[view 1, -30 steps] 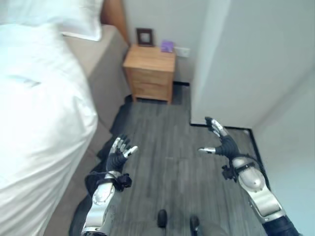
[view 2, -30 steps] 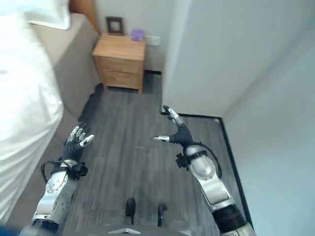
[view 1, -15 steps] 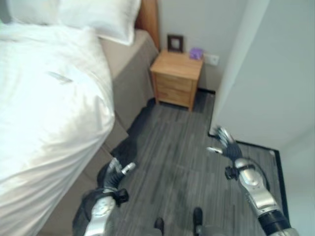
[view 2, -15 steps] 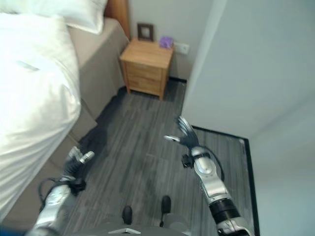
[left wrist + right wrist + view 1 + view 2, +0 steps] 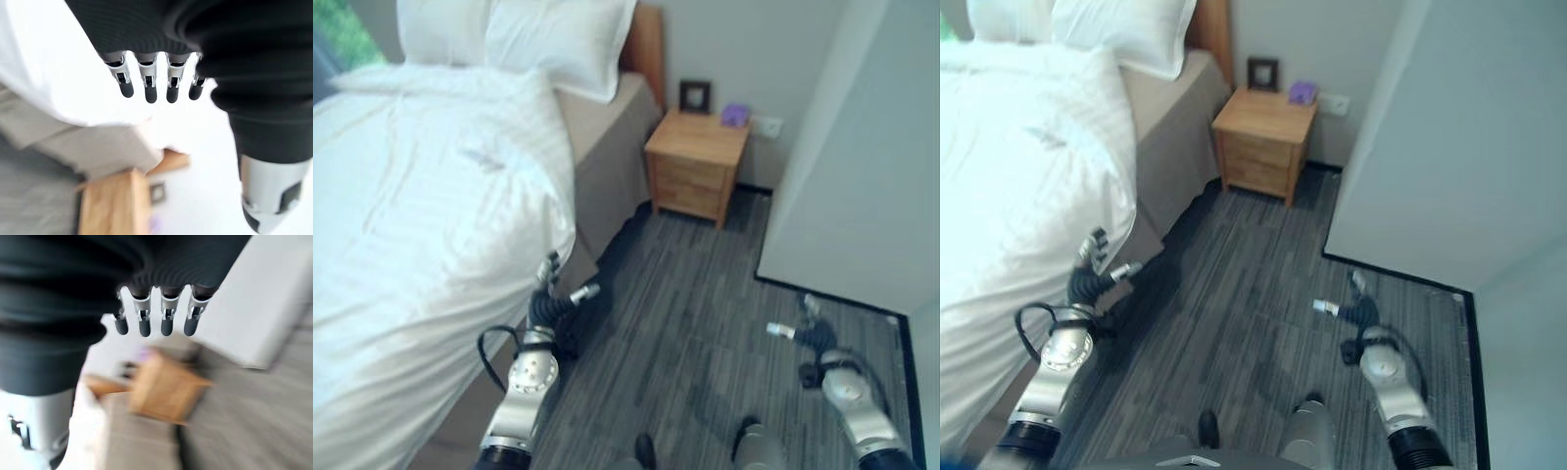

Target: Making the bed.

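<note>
two hands hang empty, fingers apart. white duvet [image 5: 431, 225] drapes the bed's side, leftward of left hand [image 5: 551, 294], its edge just beside the fingers; right hand [image 5: 808, 331] sits well apart, so left is nearer.

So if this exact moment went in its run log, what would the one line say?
step: approaching bed | left hand: open, by the white duvet's hanging edge, not gripping | right hand: open, over floor | pillows: at headboard
</note>
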Motion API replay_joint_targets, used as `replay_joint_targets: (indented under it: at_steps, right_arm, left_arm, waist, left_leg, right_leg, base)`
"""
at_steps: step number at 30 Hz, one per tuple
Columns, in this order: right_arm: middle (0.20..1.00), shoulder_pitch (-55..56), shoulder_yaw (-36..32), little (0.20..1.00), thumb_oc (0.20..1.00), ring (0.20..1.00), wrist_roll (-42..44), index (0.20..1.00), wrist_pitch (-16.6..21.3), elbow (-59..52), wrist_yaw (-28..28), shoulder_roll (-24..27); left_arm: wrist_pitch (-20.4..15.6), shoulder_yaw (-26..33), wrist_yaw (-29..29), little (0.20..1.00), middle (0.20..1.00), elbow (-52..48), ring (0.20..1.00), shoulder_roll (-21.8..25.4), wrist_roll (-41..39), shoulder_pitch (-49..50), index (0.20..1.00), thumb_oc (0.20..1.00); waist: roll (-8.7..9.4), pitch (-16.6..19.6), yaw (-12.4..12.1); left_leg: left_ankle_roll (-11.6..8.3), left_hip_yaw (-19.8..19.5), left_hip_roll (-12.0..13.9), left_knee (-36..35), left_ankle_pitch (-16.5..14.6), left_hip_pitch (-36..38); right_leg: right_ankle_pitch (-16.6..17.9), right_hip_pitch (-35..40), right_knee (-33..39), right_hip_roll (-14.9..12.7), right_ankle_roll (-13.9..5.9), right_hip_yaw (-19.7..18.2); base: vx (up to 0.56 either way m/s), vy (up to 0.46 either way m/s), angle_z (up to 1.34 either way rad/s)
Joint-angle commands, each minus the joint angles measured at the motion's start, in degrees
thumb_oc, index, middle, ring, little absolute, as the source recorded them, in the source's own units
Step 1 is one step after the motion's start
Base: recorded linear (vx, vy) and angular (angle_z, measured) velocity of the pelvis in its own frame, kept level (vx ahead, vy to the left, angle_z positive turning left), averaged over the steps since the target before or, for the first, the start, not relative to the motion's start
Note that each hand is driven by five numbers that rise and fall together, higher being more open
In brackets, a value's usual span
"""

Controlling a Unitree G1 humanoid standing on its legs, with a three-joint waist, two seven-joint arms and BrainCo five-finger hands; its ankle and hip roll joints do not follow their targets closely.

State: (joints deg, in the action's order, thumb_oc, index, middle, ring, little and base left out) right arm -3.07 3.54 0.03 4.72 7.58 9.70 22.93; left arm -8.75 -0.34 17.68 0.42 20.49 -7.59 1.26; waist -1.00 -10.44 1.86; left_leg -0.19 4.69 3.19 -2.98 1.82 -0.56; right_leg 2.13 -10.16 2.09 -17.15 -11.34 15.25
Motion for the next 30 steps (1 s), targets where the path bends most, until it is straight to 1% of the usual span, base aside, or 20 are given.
replay_joint_targets:
  at_steps: [1,3,5,6,7,9,11,12,13,15,17,18,19,21,24,25,26,27,28,30]
  right_arm:
    - [1.0,-1.7,-1.5,1.0,1.0,1.0,-1.1,1.0,2.8,0.2,2.1,-0.4]
    - [1.0,-1.5,-0.6,1.0,1.0,1.0,-1.1,1.0,3.4,-0.6,1.5,-0.9]
    - [1.0,-1.4,-0.4,1.0,1.0,1.0,-1.1,1.0,3.4,-0.5,1.5,-0.9]
    - [1.0,-2.0,1.1,1.0,1.0,1.0,-0.5,1.0,3.4,-0.2,0.9,-0.5]
    - [1.0,-2.0,1.2,1.0,1.0,1.0,-0.5,1.0,3.4,-0.2,0.9,-0.4]
    - [1.0,-3.3,1.7,1.0,1.0,1.0,1.0,1.0,3.5,-0.9,1.6,0.4]
    - [1.0,-3.4,1.7,1.0,1.0,1.0,1.0,1.0,3.6,-0.9,1.6,0.4]
    - [1.0,-4.0,2.0,1.0,1.0,1.0,1.3,1.0,2.5,-0.9,1.4,1.3]
    - [1.0,-4.1,1.9,1.0,1.0,1.0,1.3,1.0,2.5,-1.0,1.4,1.2]
    - [1.0,-4.0,1.8,1.0,1.0,1.0,0.8,1.0,2.2,-0.7,1.0,1.2]
    - [1.0,-4.0,1.8,1.0,1.0,1.0,0.8,1.0,2.2,-0.7,1.0,1.2]
    - [1.0,-4.2,1.1,1.0,1.0,1.0,0.4,1.0,2.4,-0.2,1.3,0.8]
    - [1.0,-4.2,0.9,1.0,1.0,1.0,0.2,1.0,2.4,0.0,1.5,0.6]
    - [1.0,-4.2,0.8,1.0,1.0,1.0,0.0,1.0,2.1,-0.6,1.0,-0.1]
    - [1.0,-4.3,2.1,1.0,1.0,1.0,-2.1,1.0,2.4,-0.5,0.0,-1.7]
    - [1.0,-4.6,2.6,1.0,1.0,1.0,-2.8,1.0,1.8,-0.4,-0.1,-2.0]
    - [1.0,-4.6,2.3,1.0,1.0,1.0,-2.7,1.0,1.9,-0.7,0.3,-2.1]
    - [1.0,-4.6,2.3,1.0,1.0,1.0,-2.7,1.0,1.9,-0.7,0.3,-2.1]
    - [1.0,-4.8,1.8,1.0,1.0,1.0,-2.7,1.0,1.7,-1.4,1.0,-2.0]
    - [1.0,-5.1,1.5,1.0,1.0,1.0,-2.5,1.0,1.7,-1.6,1.2,-2.0]
  left_arm:
    - [-4.2,1.1,0.5,1.0,1.0,-0.6,1.0,-0.3,-0.1,-1.4,1.0,1.0]
    - [-4.6,1.8,0.0,1.0,1.0,0.1,1.0,-1.0,-1.0,1.2,1.0,1.0]
    - [-4.6,1.8,0.0,1.0,1.0,0.0,1.0,-1.1,-1.0,1.4,1.0,1.0]
    - [-3.8,2.3,-1.2,1.0,1.0,1.7,1.0,-1.9,-3.5,4.6,1.0,1.0]
    - [-3.8,2.4,-1.3,1.0,1.0,1.6,1.0,-1.9,-3.6,4.7,1.0,1.0]
    - [-3.8,2.8,-2.3,1.0,1.0,1.0,1.0,-2.4,-6.0,7.1,1.0,1.0]
    - [-3.8,2.9,-2.3,1.0,1.0,1.0,1.0,-2.3,-6.0,7.0,1.0,1.0]
    - [-3.3,3.0,-3.4,1.0,1.0,0.8,1.0,-2.7,-7.5,8.0,1.0,1.0]
    - [-3.2,3.0,-3.4,1.0,1.0,0.7,1.0,-2.6,-7.5,8.0,1.0,1.0]
    - [-3.1,3.2,-4.6,1.0,1.0,0.5,1.0,-3.2,-7.3,9.3,1.0,1.0]
    - [-3.1,3.2,-4.6,1.0,1.0,0.5,1.0,-3.1,-7.3,9.3,1.0,1.0]
    - [-2.5,3.6,-5.6,1.0,1.0,0.2,1.0,-3.0,-6.5,9.8,1.0,1.0]
    - [-2.1,3.6,-5.8,1.0,1.0,0.0,1.0,-2.8,-6.5,9.6,1.0,1.0]
    - [-1.3,3.7,-6.3,1.0,1.0,0.2,1.0,-2.7,-6.2,10.1,1.0,1.0]
    - [-0.3,3.2,-6.2,1.0,1.0,0.9,1.0,-1.6,-4.7,9.9,1.0,1.0]
    - [0.4,3.0,-5.9,1.0,1.0,1.0,1.0,-0.1,-3.8,9.2,1.0,1.0]
    - [0.4,2.9,-5.7,1.0,1.0,1.0,1.0,0.7,-3.7,8.4,1.0,1.0]
    - [0.4,2.9,-5.7,1.0,1.0,1.0,1.0,0.7,-3.7,8.4,1.0,1.0]
    - [0.5,3.2,-5.4,1.0,1.0,0.6,1.0,2.8,-3.2,6.6,1.0,1.0]
    - [0.4,3.5,-5.1,1.0,1.0,0.4,1.0,3.5,-3.3,6.0,1.0,1.0]
  waist:
    - [0.13,-0.9,3.1]
    - [0.71,-0.2,2.8]
    - [0.5,-0.3,2.9]
    - [-0.34,-1.0,1.3]
    - [-0.47,-0.8,1.8]
    - [2.24,-4.2,-1.4]
    - [2.52,-4.0,-1.2]
    - [4.04,-5.2,-4.2]
    - [4.14,-5.1,-4.3]
    - [3.88,-3.9,-6.9]
    - [4.04,-3.9,-7.0]
    - [2.33,-1.8,-7.9]
    - [2.49,-1.1,-8.5]
    - [3.03,-0.2,-9.6]
    - [4.07,0.0,-9.7]
    - [2.32,-0.3,-7.9]
    - [1.18,-0.4,-6.8]
    - [1.16,-0.4,-6.8]
    - [1.26,-0.9,-5.4]
    - [1.27,-0.9,-4.5]
  left_leg:
    - [-7.81,-3.6,6.6,-2.0,-10.4,11.9]
    - [-9.92,-4.4,9.9,-2.0,-9.6,15.1]
    - [-10.1,-4.3,10.2,-2.0,-9.6,15.2]
    - [-11.72,-4.0,14.9,9.9,1.7,12.0]
    - [-12.0,-4.6,15.1,10.2,2.0,11.3]
    - [-9.0,-3.1,15.0,30.4,7.2,-1.1]
    - [-8.86,-3.1,14.7,30.4,7.5,-1.5]
    - [-8.78,1.7,9.9,33.3,1.8,-9.5]
    - [-8.44,1.9,9.8,34.3,1.2,-10.1]
    - [-6.38,8.9,5.6,26.7,-1.4,-16.1]
    - [-6.34,9.1,5.5,26.5,-1.4,-15.9]
    - [-4.37,21.8,6.2,15.7,1.1,-16.9]
    - [-4.11,25.2,5.3,11.3,1.7,-15.0]
    - [-1.25,26.4,3.8,7.9,2.5,-13.6]
    - [2.8,23.7,-2.0,2.9,1.3,-6.7]
    - [3.57,21.4,-1.6,0.4,0.4,-2.1]
    - [3.67,19.7,-0.8,-0.7,0.1,-0.4]
    - [3.67,19.7,-0.8,-0.7,0.1,-0.4]
    - [2.22,16.4,0.4,-1.2,-1.2,2.0]
    - [1.24,14.5,1.1,-1.4,-0.9,2.2]
  right_leg:
    - [2.9,-2.6,0.5,2.3,-1.53,-2.7]
    - [4.3,-1.4,-0.3,3.2,-1.11,-4.7]
    - [4.1,-1.3,-0.5,3.5,-1.01,-4.7]
    - [2.2,1.5,-3.0,5.0,1.47,-3.5]
    - [2.2,1.3,-3.1,5.1,1.77,-3.1]
    - [-0.6,8.6,-1.2,5.6,5.49,-0.3]
    - [-0.3,8.3,-1.1,5.3,5.5,-0.2]
    - [-2.8,13.0,1.2,5.4,5.86,0.3]
    - [-2.7,12.9,1.5,5.2,5.63,0.2]
    - [-6.2,16.9,2.5,7.0,5.39,0.3]
    - [-6.3,16.8,2.5,6.9,5.34,0.1]
    - [-10.5,22.0,2.2,10.6,4.93,2.0]
    - [-12.1,24.0,1.3,10.8,4.23,2.0]
    - [-11.7,25.8,-2.6,10.5,3.06,3.3]
    - [0.0,21.5,-23.1,5.0,-3.66,5.2]
    - [4.6,16.6,-33.9,3.0,-3.66,4.3]
    - [4.4,14.0,-39.0,2.8,-3.41,3.6]
    - [4.4,14.0,-39.0,2.8,-3.41,3.6]
    - [1.9,10.1,-37.7,-3.0,-1.64,5.2]
    - [0.4,8.9,-34.5,-3.4,-0.34,5.9]
  base:
    - [0.76,-0.43,0.68]
    - [0.61,-0.367,0.88]
    - [0.25,-0.172,0.35]
    - [0.34,-0.244,-0.01]
    - [0.46,-0.384,0.07]
    - [0.34,-0.472,0.29]
    - [0.3,-0.279,0.09]
    - [0.4,-0.214,0.03]
    - [0.72,-0.263,0.34]
    - [0.45,-0.052,0.24]
    - [0.38,-0.022,-0.04]
    - [0.87,-0.042,0.19]
    - [1.04,-0.055,0.41]
    - [0.55,0.052,0.29]
    - [0.57,0.169,-0.05]
    - [0.57,0.073,0.94]
    - [0.45,0.033,1.38]
    - [0.5,-0.162,2.01]
    - [0.47,-0.262,1.24]
    - [0.35,-0.225,0.93]
